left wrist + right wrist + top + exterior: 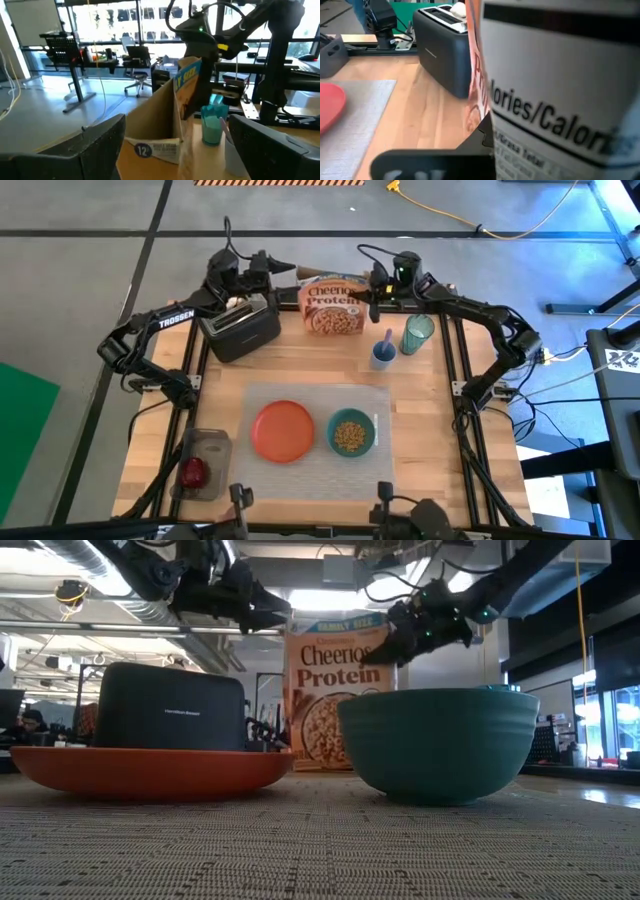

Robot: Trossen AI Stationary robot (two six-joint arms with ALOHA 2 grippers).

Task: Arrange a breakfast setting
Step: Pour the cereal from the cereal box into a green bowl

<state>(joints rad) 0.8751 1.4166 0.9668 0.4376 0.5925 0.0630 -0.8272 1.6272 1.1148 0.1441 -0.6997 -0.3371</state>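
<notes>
The pale translucent rectangular placemat (318, 442) lies on the wooden table (440, 430) with its long axis running left to right in the high view, and on it sit the round orange plate (282, 430) to the left and the smaller teal bowl (352, 433) to the right, near each other but apart; the bowl holds brown cereal. The translucent green tumbler (418, 334) stands upright at the far right of the table, just beside a small blue cup (383, 355) with a handle sticking up out of it that is too small to identify. The red apple (193, 472) rests in a clear container (203, 464) at the near left edge. A Cheerios Protein cereal box (334, 306) stands upright at the back, next to the black toaster (240, 327), whose slots show something pale in the right wrist view. The right gripper (374, 286) is at the box's right side, the box filling its wrist view and its jaws are shut. The left gripper (290, 268) hangs above the toaster and the box's left edge, its jaws spread apart.
</notes>
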